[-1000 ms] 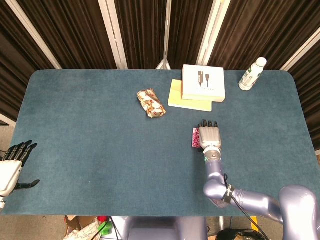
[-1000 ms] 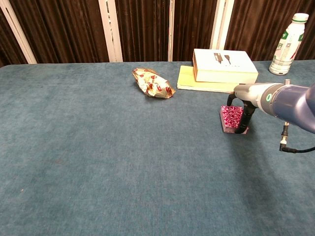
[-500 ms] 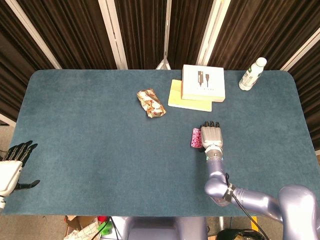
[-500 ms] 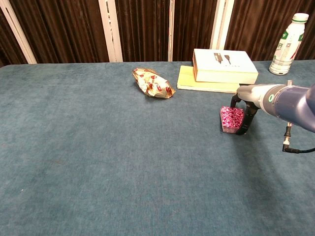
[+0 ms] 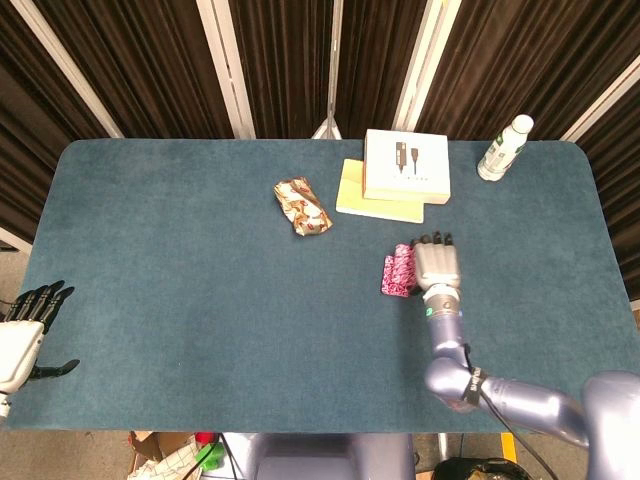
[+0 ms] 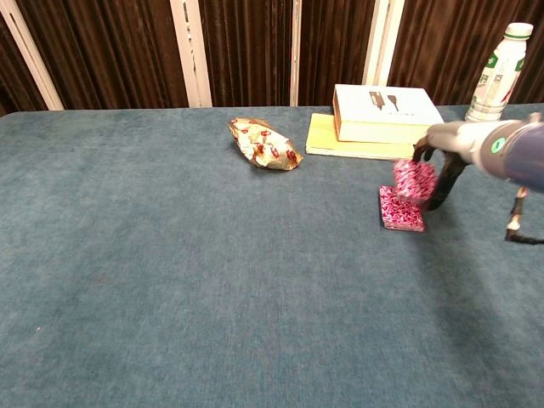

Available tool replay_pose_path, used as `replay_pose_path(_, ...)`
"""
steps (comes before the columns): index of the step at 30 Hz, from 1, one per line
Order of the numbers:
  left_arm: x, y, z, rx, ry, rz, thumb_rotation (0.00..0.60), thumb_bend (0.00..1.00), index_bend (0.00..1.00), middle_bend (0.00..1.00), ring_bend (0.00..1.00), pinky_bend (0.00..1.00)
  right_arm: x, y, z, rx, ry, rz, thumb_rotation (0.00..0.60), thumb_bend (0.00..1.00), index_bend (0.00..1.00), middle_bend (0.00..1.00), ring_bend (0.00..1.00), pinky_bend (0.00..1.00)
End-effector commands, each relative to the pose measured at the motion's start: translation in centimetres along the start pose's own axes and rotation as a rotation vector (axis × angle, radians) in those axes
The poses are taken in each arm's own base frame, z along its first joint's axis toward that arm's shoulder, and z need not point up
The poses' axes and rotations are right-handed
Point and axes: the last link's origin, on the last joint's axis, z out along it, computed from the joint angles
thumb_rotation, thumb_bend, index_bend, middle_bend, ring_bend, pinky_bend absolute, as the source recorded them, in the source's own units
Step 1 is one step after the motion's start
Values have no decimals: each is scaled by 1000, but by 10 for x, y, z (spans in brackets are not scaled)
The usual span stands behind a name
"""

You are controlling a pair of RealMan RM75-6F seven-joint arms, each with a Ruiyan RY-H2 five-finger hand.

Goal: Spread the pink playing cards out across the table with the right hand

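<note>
The pink playing cards are split in two. One part lies flat on the blue table (image 6: 170, 280) as a small stack (image 6: 400, 211). The other part (image 6: 416, 178) hangs tilted just above it, held by my right hand (image 6: 444, 167) from the right side. From the head view the cards (image 5: 399, 271) show as one pink patch just left of my right hand (image 5: 438, 262), whose fingers point toward the back of the table. Off the table's front left edge, my left hand (image 5: 25, 335) hangs with its fingers apart and nothing in it.
A crumpled snack packet (image 5: 301, 206) lies left of centre at the back. A white box (image 5: 405, 165) sits on a yellow book (image 5: 352, 190) right behind the cards. A white bottle (image 5: 504, 147) stands at the back right corner.
My right hand has moved right and up, lifting part of the pink deck off the rest, which stays flat on the table. The left hand has not moved.
</note>
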Motion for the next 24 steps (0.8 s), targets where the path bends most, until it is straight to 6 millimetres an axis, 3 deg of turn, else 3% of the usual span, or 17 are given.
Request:
replay_pose_path(1, 0, 0, 0, 1, 0, 0, 600, 9, 0, 0, 0, 0, 7, 21, 2, -44, 7, 11, 600, 397, 620, 189, 0, 0)
replay_pose_path(9, -1, 2, 0, 5, -7, -1, 600, 9, 0, 0, 0, 0, 2, 72, 9, -134, -32, 12, 600, 397, 621, 189, 0, 0)
replay_pose_path(18, -2, 4, 1, 8, -13, 2, 600, 9, 0, 0, 0, 0, -14, 81, 11, -131, -65, 8, 600, 397, 618, 188, 0, 0)
replay_pose_path(21, -2, 3, 1, 11, -13, 3, 600, 9, 0, 0, 0, 0, -17, 81, 12, -131, -66, 1, 600, 397, 504, 156, 0, 0)
replay_pose_path(24, -2, 3, 1, 13, -12, 2, 600, 8, 0, 0, 0, 0, -19, 81, 11, -132, -69, -8, 600, 398, 252, 42, 0, 0)
